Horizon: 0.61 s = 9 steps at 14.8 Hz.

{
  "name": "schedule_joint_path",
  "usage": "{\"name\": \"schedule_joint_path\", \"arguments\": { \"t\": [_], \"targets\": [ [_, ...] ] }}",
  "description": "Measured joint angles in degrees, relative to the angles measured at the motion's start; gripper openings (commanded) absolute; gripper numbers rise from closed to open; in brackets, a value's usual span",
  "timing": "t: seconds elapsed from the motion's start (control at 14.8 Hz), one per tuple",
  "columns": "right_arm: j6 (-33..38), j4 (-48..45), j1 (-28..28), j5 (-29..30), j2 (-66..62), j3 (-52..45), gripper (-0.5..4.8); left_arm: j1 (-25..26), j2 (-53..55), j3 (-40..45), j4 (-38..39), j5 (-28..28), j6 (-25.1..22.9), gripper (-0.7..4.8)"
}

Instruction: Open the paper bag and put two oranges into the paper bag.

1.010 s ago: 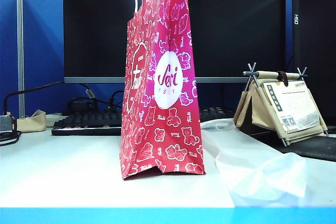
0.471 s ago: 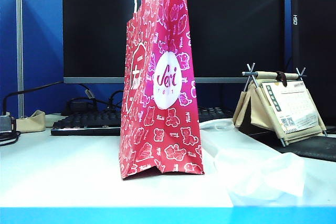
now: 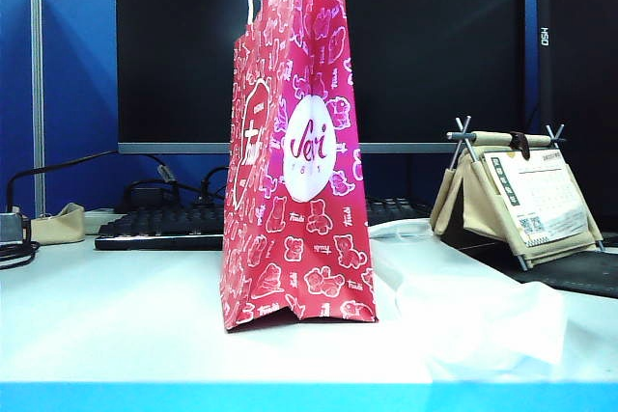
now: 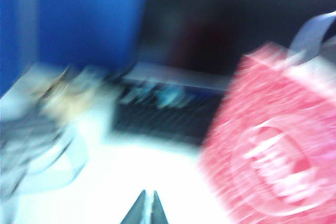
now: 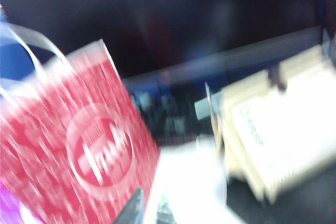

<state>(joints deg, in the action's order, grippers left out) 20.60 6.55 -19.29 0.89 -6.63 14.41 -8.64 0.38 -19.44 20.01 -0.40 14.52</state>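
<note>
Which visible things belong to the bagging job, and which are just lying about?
Job: paper bag, standing upright on the table; left gripper and right gripper, both shut and empty. No oranges visible.

Lying about: translucent plastic bag beside the paper bag, keyboard, desk calendar, monitor.

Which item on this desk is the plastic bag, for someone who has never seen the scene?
Start at the tall red paper bag standing upright mid-table before the dark monitor. On the white table beside its base, on the side of the desk calendar, lies the plastic bag. Unlike its neighbours it is flat, crumpled, translucent white and unprinted.
</note>
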Motion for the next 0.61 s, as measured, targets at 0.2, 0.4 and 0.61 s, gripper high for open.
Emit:
{"name": "schedule_joint_path", "arguments": {
  "t": [0.2,0.4,0.61],
  "targets": [
    [0.2,0.1,0.0,-3.3,0.0,-7.9,0.35,0.0,0.0,9.0,-0.3,-3.2,3.1,-0.06],
    [0.6,0.7,0.0,-3.4,0.1,-13.9,0.35,0.0,0.1,15.0,0.9,-3.2,7.1,-0.05],
    [0.8,1.9,0.0,-3.2,0.2,-13.9,0.35,0.0,0.0,15.3,1.4,-3.3,8.3,-0.01]
  ]
}}
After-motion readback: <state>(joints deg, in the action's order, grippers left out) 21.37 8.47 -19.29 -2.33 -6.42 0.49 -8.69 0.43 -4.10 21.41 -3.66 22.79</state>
